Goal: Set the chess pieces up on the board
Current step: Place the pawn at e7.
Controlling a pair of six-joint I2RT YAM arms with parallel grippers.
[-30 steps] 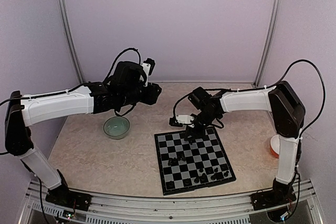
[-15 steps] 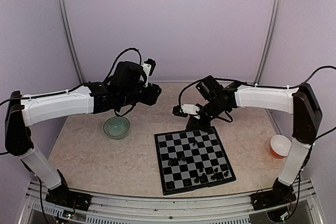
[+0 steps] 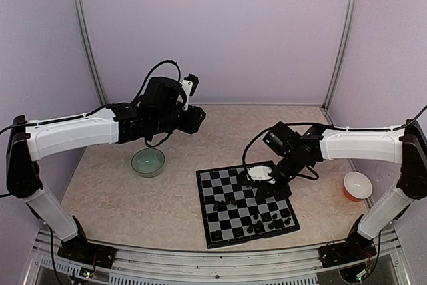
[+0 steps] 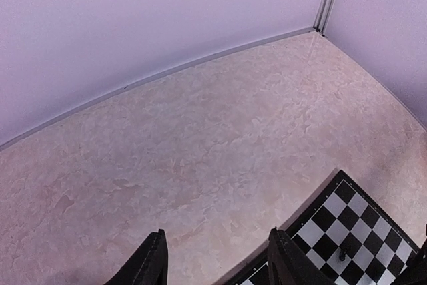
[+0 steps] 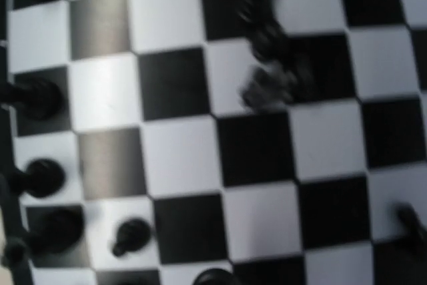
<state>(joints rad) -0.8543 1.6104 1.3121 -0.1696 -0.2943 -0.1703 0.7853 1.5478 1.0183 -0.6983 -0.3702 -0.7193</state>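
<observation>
Black chess pieces [image 5: 39,178] stand on the board [image 3: 204,213] just under and beside the right gripper [image 3: 268,189]. Its jaws are together, low over the squares; I cannot tell whether one piece is pinched. A sideways sweep could topple its neighbours. Farther off, the left gripper [image 4: 217,245] hangs parted and empty above the table [image 4: 200,131]. No writing is legible.

Board [image 3: 215,181] sits centre-right on table [image 3: 107,191]. Pcs [image 3: 267,218] mostly along its near edge, a few mid-board. Bowl [image 3: 148,162] left of board, 2nd bowl [image 3: 357,185] far right. R gripper [image 3: 265,191] over board's right side, L gripper [image 3: 197,119] behind left bowl.
</observation>
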